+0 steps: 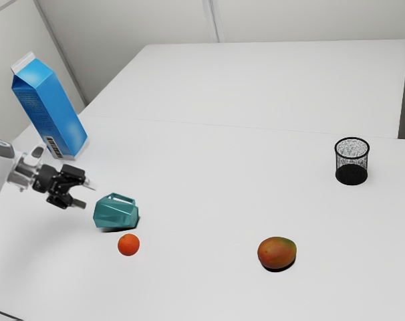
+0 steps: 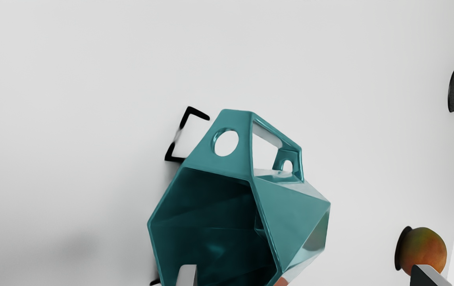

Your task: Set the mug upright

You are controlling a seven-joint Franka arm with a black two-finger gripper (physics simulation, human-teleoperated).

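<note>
While the mug (image 1: 115,214) lies on its side, the gripper (image 1: 87,194) is open and empty, probably for gripping it
At four o'clock from the gripper in the exterior view, mug faces it with its mouth, handle (image 2: 245,147) at twelve, flat facets perhaps preventing roll; near its five o'clock sits the orange (image 1: 128,245), maybe limiting room; the mango (image 1: 277,253) is farther, toward four o'clock

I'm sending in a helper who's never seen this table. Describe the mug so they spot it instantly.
Start at the tall blue carton on the white table. Toward the exterior view's right and nearer the camera, just behind the small orange fruit, lies the mug. It's teal, faceted and tipped on its side, its angular handle uppermost.
</note>
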